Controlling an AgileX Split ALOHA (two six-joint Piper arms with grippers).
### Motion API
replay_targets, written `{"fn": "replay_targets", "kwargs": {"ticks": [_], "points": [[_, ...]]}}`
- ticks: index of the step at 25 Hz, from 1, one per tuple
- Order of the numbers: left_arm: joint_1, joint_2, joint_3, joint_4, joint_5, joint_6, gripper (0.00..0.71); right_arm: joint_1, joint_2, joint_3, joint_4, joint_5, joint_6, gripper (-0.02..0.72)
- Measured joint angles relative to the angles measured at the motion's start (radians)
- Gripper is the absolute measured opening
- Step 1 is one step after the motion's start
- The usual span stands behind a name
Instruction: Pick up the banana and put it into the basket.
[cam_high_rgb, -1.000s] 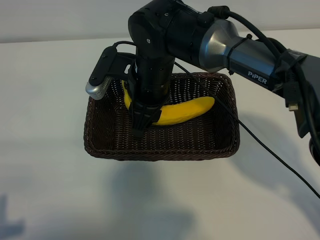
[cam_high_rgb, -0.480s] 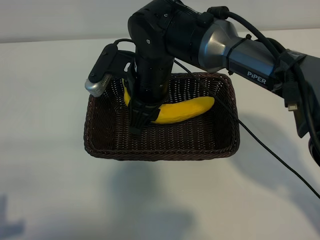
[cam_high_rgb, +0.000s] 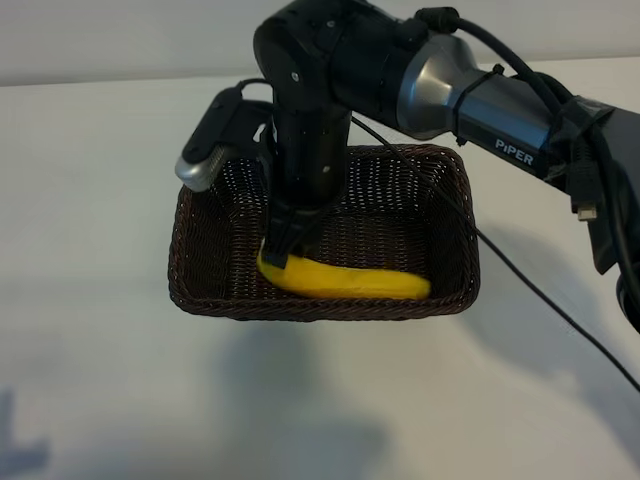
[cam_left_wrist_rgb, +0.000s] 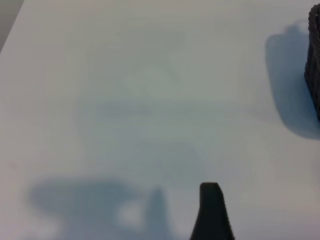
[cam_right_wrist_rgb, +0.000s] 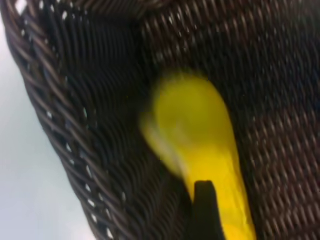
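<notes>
White tabletop (cam_high_rgb: 90, 250) fills my exterior view, with a paler wall band along the far edge. On it sits the rectangular dark brown woven wicker basket (cam_high_rgb: 200, 290) with rounded corners and low sloping sides. Inside, the smooth bright yellow curved banana (cam_high_rgb: 350, 282) lies on the basket floor along the near wall, its long axis running left to right, one end at the near-left corner and the other pointing toward the near-right corner. I see it resting there on its own, no longer lifted.

Reaching in from the right, my black and silver right arm points its right gripper (cam_high_rgb: 278, 250) almost straight down over the banana's left end. Its fingers stand apart, loose of the fruit, with a dark fingertip (cam_right_wrist_rgb: 204, 210) just above the yellow skin in the right wrist view; whether it touches I cannot tell.

My left gripper (cam_left_wrist_rgb: 212, 215) is parked over bare table well to the left of the basket, whose edge (cam_left_wrist_rgb: 314, 60) barely shows in its wrist view. Its fingers are spread.
</notes>
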Motion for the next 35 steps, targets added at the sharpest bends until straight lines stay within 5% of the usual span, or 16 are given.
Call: {"fn": "replay_targets", "kwargs": {"ticks": [8,17,27,35], "points": [[0.000,0.000,0.000,0.000,0.000,0.001,0.548,-0.033,0.000,-0.157,-0.027,0.027,0.008,0.549],[0.000,0.000,0.000,0.000,0.000,0.001,0.548,-0.292,0.000,-0.165,-0.025,0.009,0.036,0.547],[0.000,0.000,0.000,0.000,0.000,0.001,0.548,-0.609,0.000,-0.165,-0.023,0.006,0.225,0.547],[0.000,0.000,0.000,0.000,0.000,0.002,0.548,-0.730,0.000,-0.165,0.083,0.006,0.427,0.547]]}}
